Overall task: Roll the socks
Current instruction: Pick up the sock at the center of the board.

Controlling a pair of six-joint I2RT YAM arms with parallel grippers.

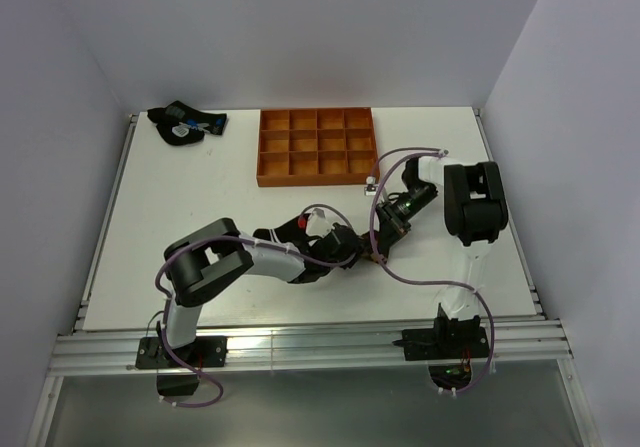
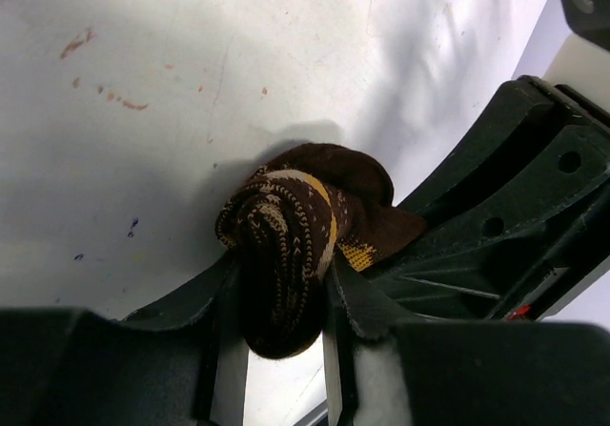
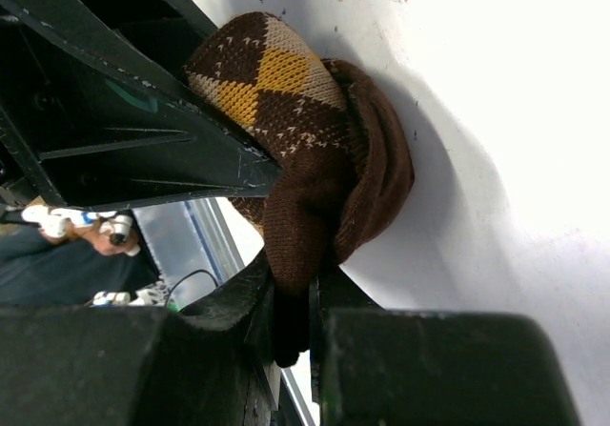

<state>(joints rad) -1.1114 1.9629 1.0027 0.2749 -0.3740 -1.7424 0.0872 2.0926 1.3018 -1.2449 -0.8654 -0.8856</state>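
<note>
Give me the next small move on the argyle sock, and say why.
Probably: the right gripper lets go of the sock while the left gripper holds firm. The argyle sock is already wound up and pinched in both sets of jaws, though the cuff covers only part of it; diamonds show bare.

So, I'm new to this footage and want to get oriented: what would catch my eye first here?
Mid-table, the left end effector and the right end effector each pinch the same bundled brown argyle sock, coming at it from opposite sides. Behind them sits an orange compartment tray, and a dark sock bundle lies at the far left corner.
</note>
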